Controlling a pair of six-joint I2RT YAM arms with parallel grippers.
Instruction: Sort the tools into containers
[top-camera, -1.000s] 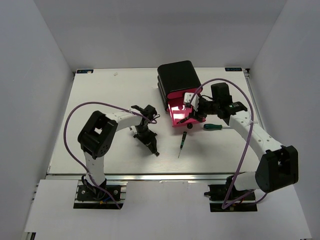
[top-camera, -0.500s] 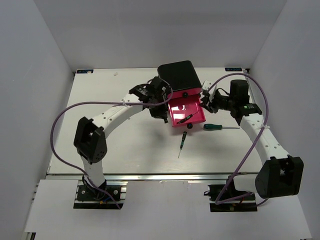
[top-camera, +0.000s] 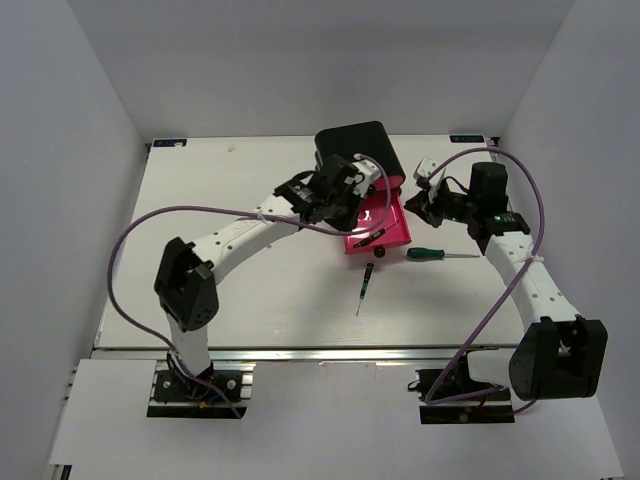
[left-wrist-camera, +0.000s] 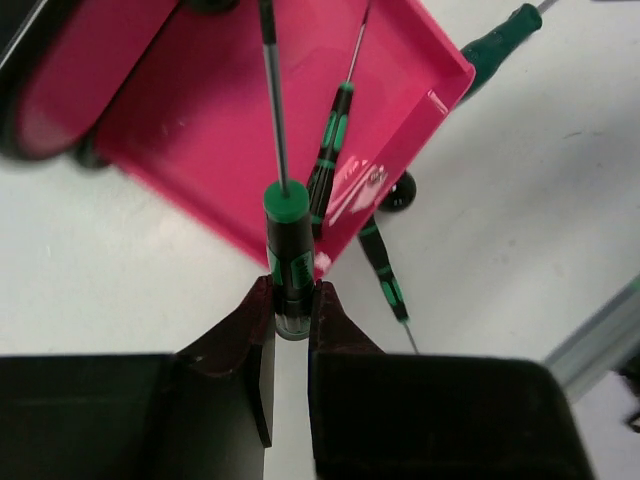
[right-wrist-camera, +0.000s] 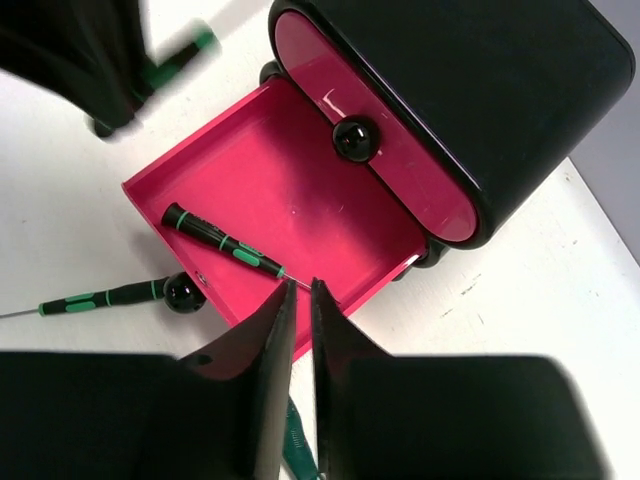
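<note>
The black box (top-camera: 355, 148) has its lowest pink drawer (top-camera: 392, 232) pulled out. My left gripper (left-wrist-camera: 293, 300) is shut on a thin black-and-green screwdriver (left-wrist-camera: 289, 235), which stands tip up over the drawer's (left-wrist-camera: 190, 130) near rim. A second thin screwdriver (right-wrist-camera: 218, 239) lies inside the drawer (right-wrist-camera: 300, 170). A third (top-camera: 366, 282) rests on the table in front of the drawer knob (left-wrist-camera: 400, 190). The larger green-handled screwdriver (top-camera: 428, 254) lies to the drawer's right. My right gripper (right-wrist-camera: 302, 290) hangs over the drawer's right corner, fingers nearly together with nothing between them.
The drawer above (right-wrist-camera: 400, 160) is closed, its round black knob (right-wrist-camera: 353, 138) facing out. My left gripper (top-camera: 350, 195) and right gripper (top-camera: 420, 205) flank the open drawer. Purple cables loop from both arms. White walls enclose the table (top-camera: 220, 260).
My left arm swung from the table's left middle up to the drawer, carrying its screwdriver. My right gripper drew back from over the drawer to its right side, and its jaws closed.
</note>
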